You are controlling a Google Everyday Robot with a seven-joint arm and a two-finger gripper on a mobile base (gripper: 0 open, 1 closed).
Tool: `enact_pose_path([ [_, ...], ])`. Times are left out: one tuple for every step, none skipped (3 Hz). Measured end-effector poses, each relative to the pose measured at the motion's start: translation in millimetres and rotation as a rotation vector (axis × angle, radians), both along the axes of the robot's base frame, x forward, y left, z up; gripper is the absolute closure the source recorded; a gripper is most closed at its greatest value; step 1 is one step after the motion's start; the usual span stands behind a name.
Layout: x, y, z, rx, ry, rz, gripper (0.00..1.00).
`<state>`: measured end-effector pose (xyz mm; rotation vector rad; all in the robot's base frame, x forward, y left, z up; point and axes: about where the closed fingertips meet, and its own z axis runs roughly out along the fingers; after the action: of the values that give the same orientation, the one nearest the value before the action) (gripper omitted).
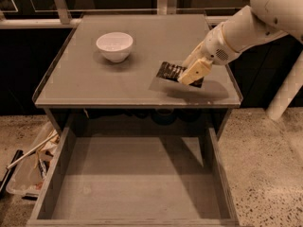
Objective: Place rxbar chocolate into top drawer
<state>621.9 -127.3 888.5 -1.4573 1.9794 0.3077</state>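
Note:
The rxbar chocolate (169, 71), a flat bar in a black wrapper, is at the right front of the grey tabletop (94, 79). It is tilted with its left end raised, and a shadow lies under it. My gripper (193, 74) comes in from the right on the white arm and is shut on the bar's right end. The top drawer (135, 183) is pulled open below the table's front edge, and nothing lies on its flat grey bottom.
A white bowl (114, 46) stands at the back left of the tabletop. A clear bin with clutter (31, 167) sits on the floor left of the drawer. A white post (286, 91) stands at the right.

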Motion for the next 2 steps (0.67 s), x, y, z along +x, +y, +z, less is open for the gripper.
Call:
enact_pose_path([
  [-29.9,-18.0,5.9,0.005,-0.039,-0.029,1.00],
  [-60.9,-35.3,-1.6,0.004,-0.053,-0.054,1.00],
])
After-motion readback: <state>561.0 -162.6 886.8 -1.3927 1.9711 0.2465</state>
